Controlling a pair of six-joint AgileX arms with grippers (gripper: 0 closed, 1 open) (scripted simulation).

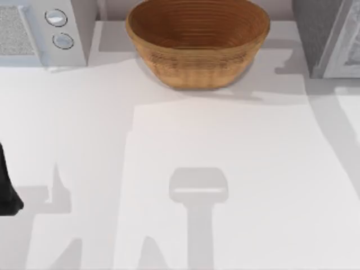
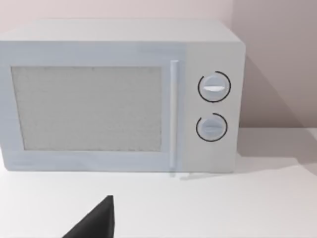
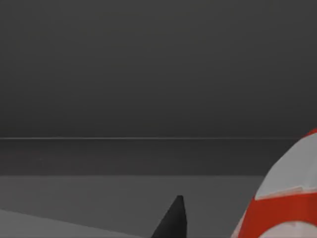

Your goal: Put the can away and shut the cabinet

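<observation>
The can (image 3: 285, 203) shows its red band with white marks and its silver top close to my right gripper (image 3: 173, 220), in the right wrist view. The space around them is dark grey, with a flat floor and a back wall. The can leans in that view, and I cannot tell whether the gripper touches it. The grey cabinet (image 1: 329, 36) stands at the table's far right corner, with a pale panel along its right side. My left arm (image 1: 7, 188) is parked at the table's left edge. My left gripper (image 2: 96, 223) faces the microwave.
A white microwave (image 2: 119, 99) with two round dials stands at the far left corner (image 1: 45, 28). A large wicker basket (image 1: 197, 45) sits at the far middle of the table (image 1: 180, 169).
</observation>
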